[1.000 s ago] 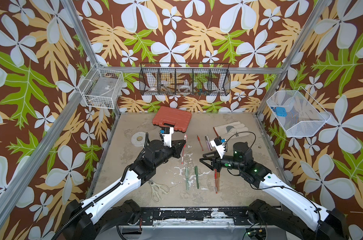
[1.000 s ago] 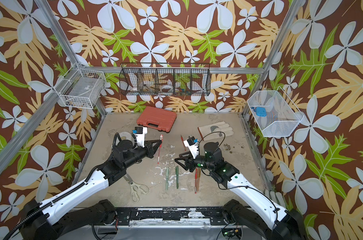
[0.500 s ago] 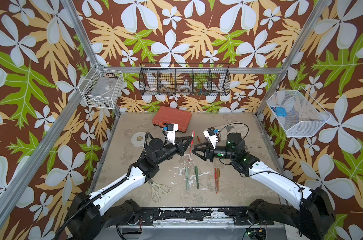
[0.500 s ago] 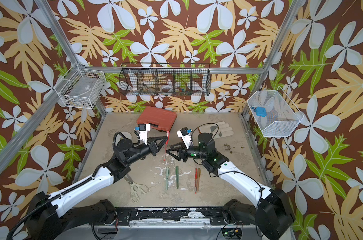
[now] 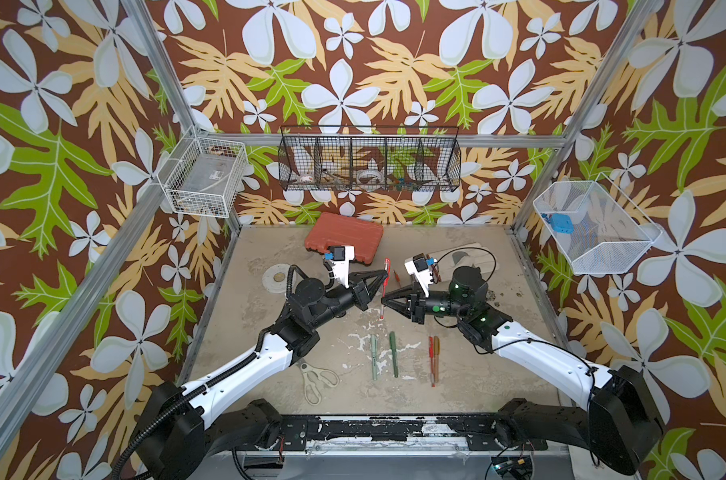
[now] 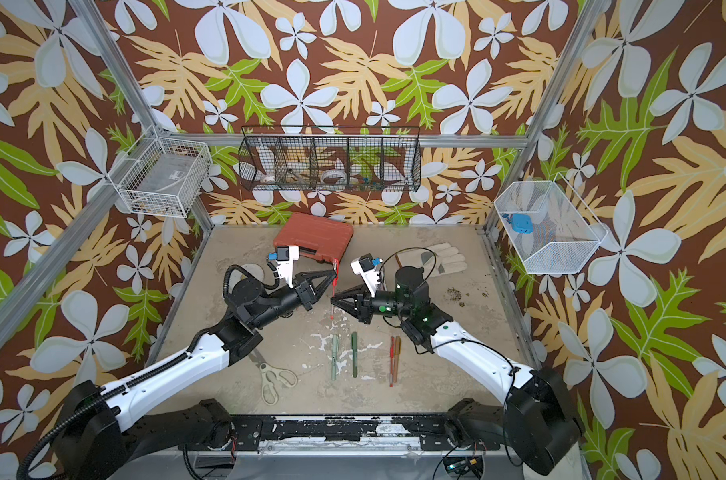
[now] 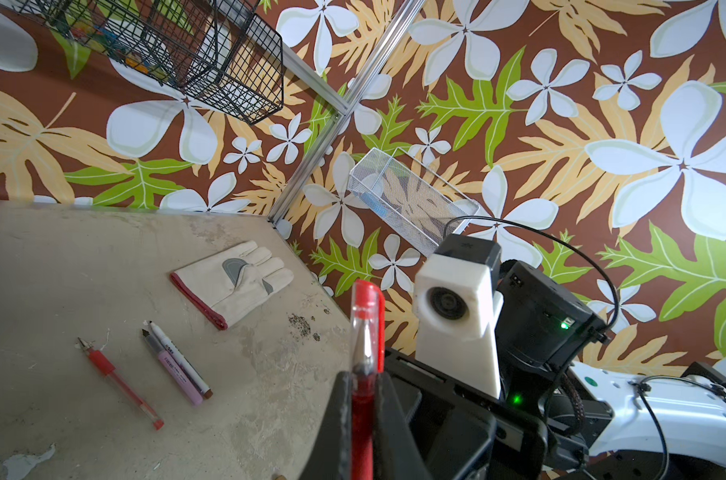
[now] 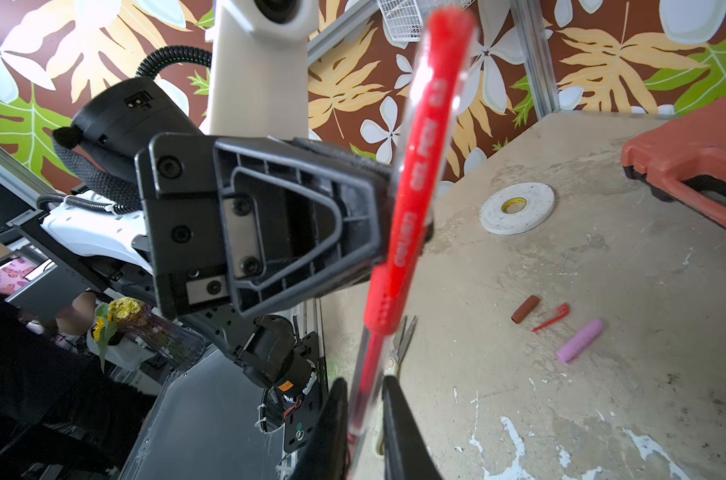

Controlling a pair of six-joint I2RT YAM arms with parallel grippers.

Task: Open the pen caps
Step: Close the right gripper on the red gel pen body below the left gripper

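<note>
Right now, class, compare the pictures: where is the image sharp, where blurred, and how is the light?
Right wrist view: the red pen near the lens is blurred, the tape roll sharp. Left wrist view: pen cap and glove crisp. Both top views: even light, soft shadows on the table.

White arm shells [image 5: 245, 374], black joints [image 5: 311, 297] — ribbed cable [image 8: 166, 52].

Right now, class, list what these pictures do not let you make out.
Red pen's cap: blurred in the right wrist view, too near the lens.
Loose caps: hidden under the left arm in both top views.
Black wire basket contents: too small behind mesh in both top views.
</note>
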